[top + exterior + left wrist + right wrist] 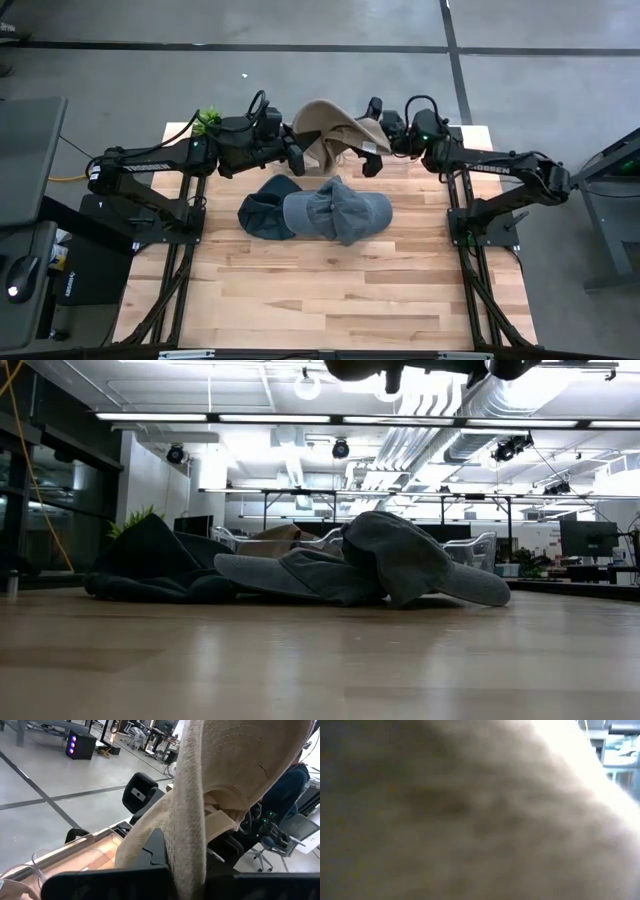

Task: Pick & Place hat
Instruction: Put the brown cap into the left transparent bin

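A tan hat (335, 130) hangs in the air over the far middle of the table, between my two arms. My left gripper (297, 158) is shut on it at its left side; in the left wrist view the tan hat (235, 765) rises above the gripper (187, 870). My right gripper (373, 160) is at the hat's right side, and blurred tan cloth (470, 810) fills its wrist view. A grey hat (340, 210) and a dark blue hat (262, 215) lie together on the table's middle, the grey one partly over the blue one (150, 565). My left gripper pinches a fold of the tan hat's cloth at the lower edge of its crown (186, 845) between its two fingers. The cloth runs upward from the fingers, and the hat's back strap (220, 822) shows beside them. The hat stays up off the table.
A small green plant (210, 120) stands at the table's far left corner. A clear plastic tub (30, 867) sits near the left arm. Bare wood (330, 300) spans the table's near half. The grey hat (380, 565) lies below the grippers.
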Controlling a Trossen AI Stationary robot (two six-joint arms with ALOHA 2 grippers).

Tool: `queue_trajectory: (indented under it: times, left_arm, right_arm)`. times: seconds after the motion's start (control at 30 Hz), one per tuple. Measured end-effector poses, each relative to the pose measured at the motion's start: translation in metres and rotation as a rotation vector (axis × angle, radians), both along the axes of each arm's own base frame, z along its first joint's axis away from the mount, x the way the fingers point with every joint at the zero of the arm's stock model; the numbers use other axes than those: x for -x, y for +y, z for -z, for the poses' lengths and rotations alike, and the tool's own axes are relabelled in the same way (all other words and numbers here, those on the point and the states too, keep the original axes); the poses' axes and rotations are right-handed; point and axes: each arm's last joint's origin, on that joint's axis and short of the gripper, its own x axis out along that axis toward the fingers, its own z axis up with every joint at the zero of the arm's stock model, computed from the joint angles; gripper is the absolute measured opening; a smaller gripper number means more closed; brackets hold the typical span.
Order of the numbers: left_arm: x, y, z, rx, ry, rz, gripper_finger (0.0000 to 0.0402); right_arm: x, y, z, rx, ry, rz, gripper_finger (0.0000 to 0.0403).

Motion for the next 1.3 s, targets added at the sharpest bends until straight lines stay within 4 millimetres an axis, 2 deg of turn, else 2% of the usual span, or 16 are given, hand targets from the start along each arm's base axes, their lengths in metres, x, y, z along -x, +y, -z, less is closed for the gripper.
queue_trajectory:
  times: [0.17, 0.2, 0.53, 0.63, 0.83, 0.97, 1.03, 1.2, 1.3]
  left_arm:
    - [0.000, 0.000, 0.000, -0.012, 0.007, 0.009, 0.0000]
    - [0.000, 0.000, 0.000, -0.014, 0.007, 0.009, 0.0001]
    - [-0.001, -0.001, 0.000, -0.098, 0.050, 0.053, 0.0012]
    - [-0.001, -0.002, 0.001, -0.124, 0.060, 0.087, 0.0048]
    - [0.010, -0.003, -0.008, -0.133, 0.032, 0.093, 0.0158]
    - [0.034, 0.000, -0.017, -0.165, 0.055, -0.014, 0.0208]
    - [0.056, 0.001, -0.022, -0.174, 0.079, -0.089, 0.0219]
    - [0.097, 0.002, -0.034, -0.149, 0.052, -0.135, 0.0220]
    - [0.113, 0.001, -0.034, -0.147, 0.078, -0.121, 0.0215]
  right_arm:
    - [-0.001, 0.000, 0.000, -0.012, 0.021, 0.000, 0.0022]
    - [-0.001, 0.000, 0.000, -0.012, 0.021, 0.000, 0.0012]
    - [0.000, -0.004, 0.003, -0.110, 0.037, 0.021, 0.0003]
    - [0.000, -0.004, 0.004, -0.129, 0.053, 0.025, 0.0002]
    - [0.000, -0.005, 0.007, -0.157, 0.073, 0.048, 0.0001]
    - [-0.001, -0.006, 0.013, -0.205, 0.128, 0.079, 0.0001]
    - [-0.001, -0.007, 0.017, -0.230, 0.166, 0.088, 0.0001]
    - [0.000, -0.007, 0.029, -0.312, 0.281, 0.100, 0.0001]
    - [0.002, -0.011, 0.035, -0.386, 0.329, 0.110, 0.0000]
